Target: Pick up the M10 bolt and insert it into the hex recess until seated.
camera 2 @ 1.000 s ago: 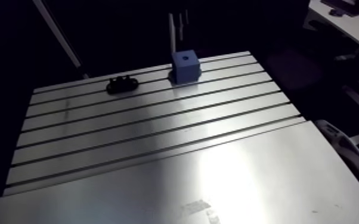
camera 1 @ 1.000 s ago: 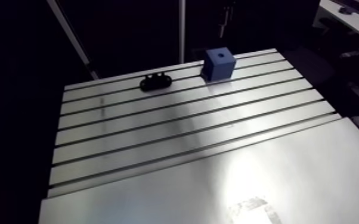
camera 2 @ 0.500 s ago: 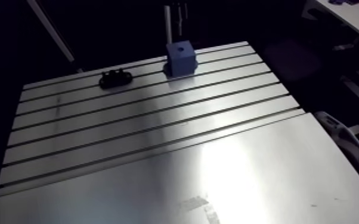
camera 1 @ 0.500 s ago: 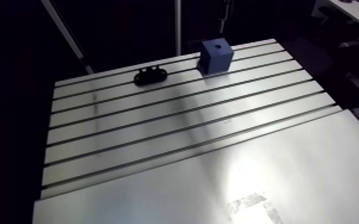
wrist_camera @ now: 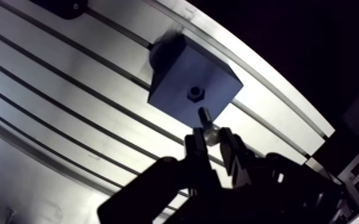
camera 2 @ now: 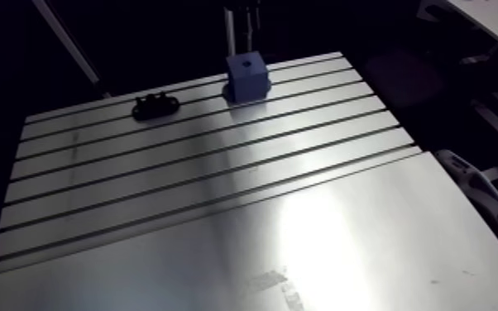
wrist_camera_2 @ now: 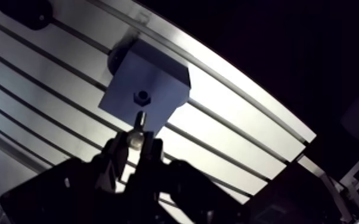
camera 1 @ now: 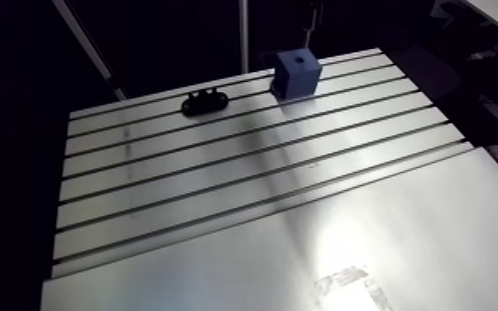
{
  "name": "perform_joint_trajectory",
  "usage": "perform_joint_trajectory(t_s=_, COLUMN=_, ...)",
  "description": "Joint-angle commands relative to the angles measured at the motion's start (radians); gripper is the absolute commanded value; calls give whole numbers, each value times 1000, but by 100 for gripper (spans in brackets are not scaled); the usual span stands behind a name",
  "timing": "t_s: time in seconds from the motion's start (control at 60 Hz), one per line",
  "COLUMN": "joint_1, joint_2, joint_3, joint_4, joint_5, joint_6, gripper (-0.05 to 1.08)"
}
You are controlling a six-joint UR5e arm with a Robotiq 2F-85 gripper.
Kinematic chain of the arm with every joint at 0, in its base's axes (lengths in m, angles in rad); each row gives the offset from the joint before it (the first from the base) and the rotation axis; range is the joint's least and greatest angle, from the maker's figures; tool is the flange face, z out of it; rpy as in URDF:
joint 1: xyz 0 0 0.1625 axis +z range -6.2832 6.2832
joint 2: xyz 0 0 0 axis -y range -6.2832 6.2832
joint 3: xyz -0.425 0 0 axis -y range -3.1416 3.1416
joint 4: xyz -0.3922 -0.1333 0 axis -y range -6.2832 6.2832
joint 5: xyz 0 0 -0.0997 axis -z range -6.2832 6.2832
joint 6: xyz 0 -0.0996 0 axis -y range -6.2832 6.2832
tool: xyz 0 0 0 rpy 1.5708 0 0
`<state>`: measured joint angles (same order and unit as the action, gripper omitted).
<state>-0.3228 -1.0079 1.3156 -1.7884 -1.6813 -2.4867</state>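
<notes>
Pincer (wrist_camera: 212,139) clamps the M10 bolt (wrist_camera: 204,117), its tip near the hex recess (wrist_camera: 195,93) in the blue block (camera 1: 298,73), upper centre on the worktop (camera 1: 219,190).

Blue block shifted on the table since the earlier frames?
No. The blue block sits on the same slots of the table, same offset from the black fixture; only the camera moved.

There is one worktop (camera 1: 219,190). On it stand two things: one blue block (camera 1: 297,73) and one small black part (camera 1: 204,102). The block's top face has one hex recess (wrist_camera: 195,93). There is one M10 bolt (wrist_camera: 205,118) and one gripper (wrist_camera: 213,140) with two fingers (wrist_camera: 195,149).
</notes>
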Motion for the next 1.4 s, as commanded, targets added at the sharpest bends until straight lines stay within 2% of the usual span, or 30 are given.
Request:
perform_joint_trajectory(t_s=0.017, joint_1=1, joint_2=1, joint_3=10, joint_4=-1, joint_5=4, joint_6=2, gripper=90)
perform_joint_trajectory(t_s=1.4, joint_1=4, joint_2=42, joint_3=10, joint_4=-35, joint_5=5, joint_6=16, gripper=92)
